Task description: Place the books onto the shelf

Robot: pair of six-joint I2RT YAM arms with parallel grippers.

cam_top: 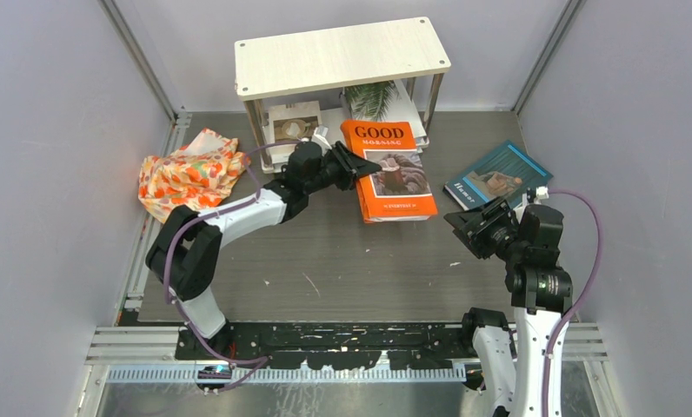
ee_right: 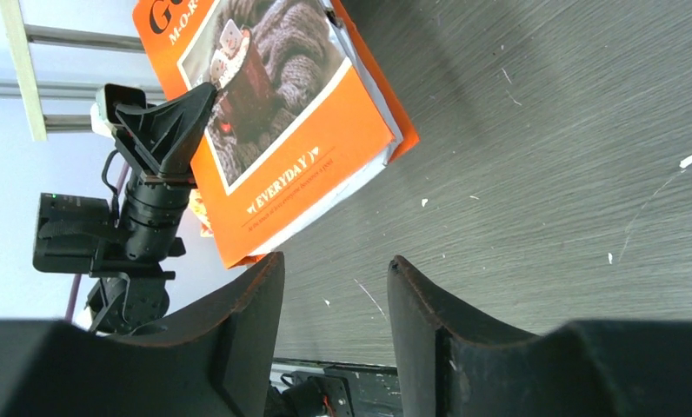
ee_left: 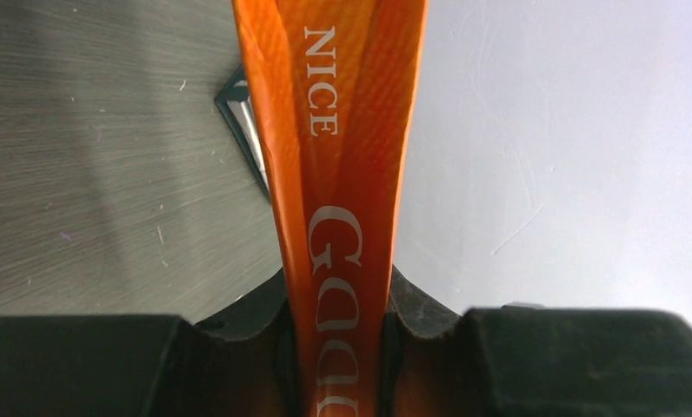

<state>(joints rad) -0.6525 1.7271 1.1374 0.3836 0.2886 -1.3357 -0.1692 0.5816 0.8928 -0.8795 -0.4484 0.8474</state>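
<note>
Books (cam_top: 377, 100) seemingly sat on the shelf (cam_top: 342, 54); left gripper (cam_top: 362, 165) pinched the orange book (cam_top: 399, 178), right gripper (ee_right: 336, 269) gaped, teal book (cam_top: 497, 174) lay unshelved.

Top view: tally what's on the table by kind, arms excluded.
Books: 4 distinct (orange book, teal book, palm-leaf book, beige book); another may lie under the palm-leaf one
Cloth: 1
Shelf: 1
Total: 6

Left pincer (cam_top: 362, 165) clamped, right pincer (ee_right: 336, 268) agape
</note>
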